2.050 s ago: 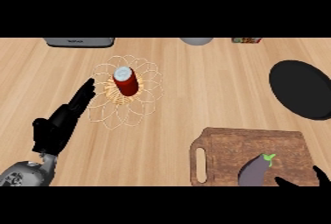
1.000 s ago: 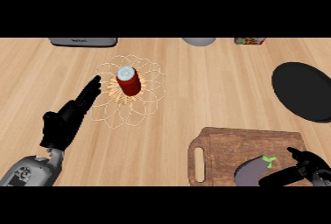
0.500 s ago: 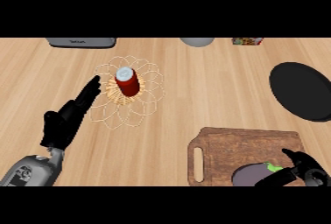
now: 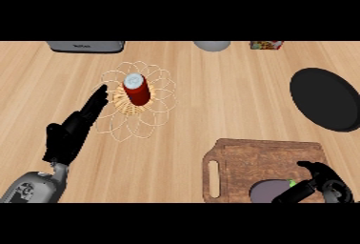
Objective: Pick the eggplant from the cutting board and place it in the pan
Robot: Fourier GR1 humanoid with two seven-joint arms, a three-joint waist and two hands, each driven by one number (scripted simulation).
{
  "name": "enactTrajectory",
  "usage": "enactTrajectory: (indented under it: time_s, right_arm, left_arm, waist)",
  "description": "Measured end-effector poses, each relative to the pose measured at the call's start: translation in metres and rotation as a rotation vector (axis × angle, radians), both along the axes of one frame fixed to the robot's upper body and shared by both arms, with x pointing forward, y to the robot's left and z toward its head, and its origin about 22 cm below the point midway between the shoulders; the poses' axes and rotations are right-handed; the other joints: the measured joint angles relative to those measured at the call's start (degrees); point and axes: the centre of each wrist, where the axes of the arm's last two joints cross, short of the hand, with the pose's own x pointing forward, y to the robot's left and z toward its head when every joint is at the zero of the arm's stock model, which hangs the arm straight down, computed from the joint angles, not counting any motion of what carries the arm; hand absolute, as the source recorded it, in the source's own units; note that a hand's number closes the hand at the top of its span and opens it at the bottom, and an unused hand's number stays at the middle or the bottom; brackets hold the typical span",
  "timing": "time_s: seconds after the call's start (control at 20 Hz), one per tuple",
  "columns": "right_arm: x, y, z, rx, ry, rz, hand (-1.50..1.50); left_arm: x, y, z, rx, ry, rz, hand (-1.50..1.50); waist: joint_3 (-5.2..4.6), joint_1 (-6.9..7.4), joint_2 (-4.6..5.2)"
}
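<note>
Right hand [image 4: 320, 183] curled around the eggplant [image 4: 271, 190], which lies at the near edge of the cutting board [image 4: 264, 157], long axis left–right; pan [image 4: 327, 97] lies far, slightly right. Left hand [image 4: 70, 133] rests open, well apart, fingers straight

One head view looks steeply down on the wooden counter [image 4: 211, 109] from above

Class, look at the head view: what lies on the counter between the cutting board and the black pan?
Nothing: in the head view, only bare wooden counter separates the cutting board from the pan.
</note>
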Motion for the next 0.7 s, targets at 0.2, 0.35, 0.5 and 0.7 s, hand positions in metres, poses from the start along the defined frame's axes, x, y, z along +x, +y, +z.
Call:
enactTrajectory:
  time_s: [0.2,0.35,0.5,0.7]
  right_arm:
    - [0.002,0.006,-0.001,0.010,0.005,0.023,1.50]
    - [0.001,0.012,-0.002,0.011,0.000,0.035,1.50]
    - [0.003,0.013,-0.002,-0.006,-0.009,0.041,1.50]
    - [0.006,0.013,0.008,-0.044,-0.055,0.064,1.50]
  left_arm:
    - [0.003,-0.005,0.002,-0.003,-0.002,0.002,0.00]
    - [0.002,-0.001,0.001,0.001,0.001,0.002,0.00]
    - [0.002,0.001,-0.003,0.000,-0.001,0.006,0.00]
    - [0.003,0.002,0.000,0.002,0.006,0.010,0.00]
  waist:
    - [-0.19,-0.33,-0.12]
    - [-0.31,-0.42,-0.24]
    - [-0.31,-0.52,-0.25]
    - [0.17,-0.66,-0.16]
